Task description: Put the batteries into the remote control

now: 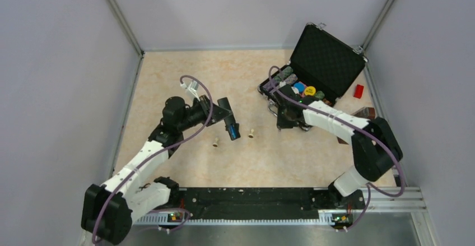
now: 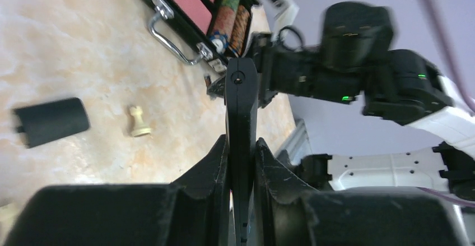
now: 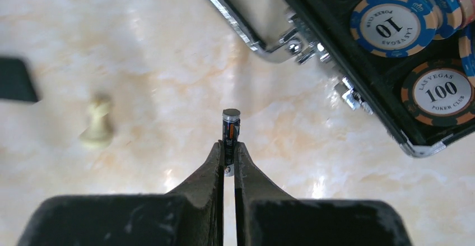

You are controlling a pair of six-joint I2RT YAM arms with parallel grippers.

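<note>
With the right gripper (image 3: pixel 228 156) closed on one battery (image 3: pixel 231 128) just beside the chip case (image 1: pixel 330 61), and the left gripper (image 2: pixel 242 156) clamping the remote control (image 2: pixel 241 100) edge-on left of that case, its back cover (image 2: pixel 50 121) lying detached farther off, insertion appears still pending.

Your top camera looks down from behind the arm bases (image 1: pixel 161 193). Only the right wrist camera sits close over the table (image 3: pixel 168 50), and all three views share the chip case (image 1: pixel 327 61).
</note>
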